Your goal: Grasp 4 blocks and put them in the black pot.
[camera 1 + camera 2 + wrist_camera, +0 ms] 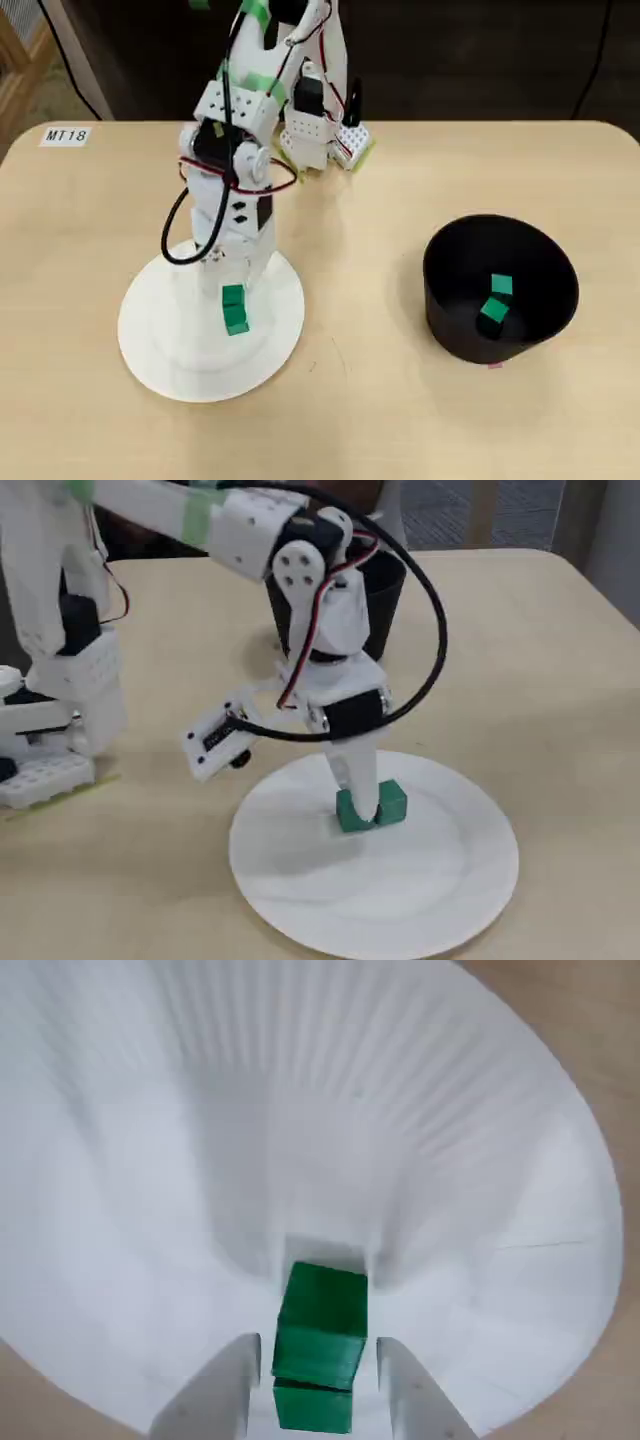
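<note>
Two green blocks lie touching on the white plate (pixel 160 350), one (pixel 233 296) just under my fingertips and one (pixel 237 323) beyond it. In the wrist view the nearer block (pixel 312 1410) and the farther block (pixel 322 1322) sit between my fingers, with small gaps on both sides. My gripper (pixel 233 285) is open and lowered onto the plate astride them; it also shows in the wrist view (pixel 315 1370) and the fixed view (pixel 362 805). Two more green blocks (pixel 501 285) (pixel 493 312) lie inside the black pot (pixel 440 300) at the right.
The arm's base (pixel 320 135) stands at the table's back edge, with red and black cables looping around the arm. A label reading MT18 (pixel 66 135) is at the back left. In the fixed view the pot (pixel 390 590) stands behind the arm.
</note>
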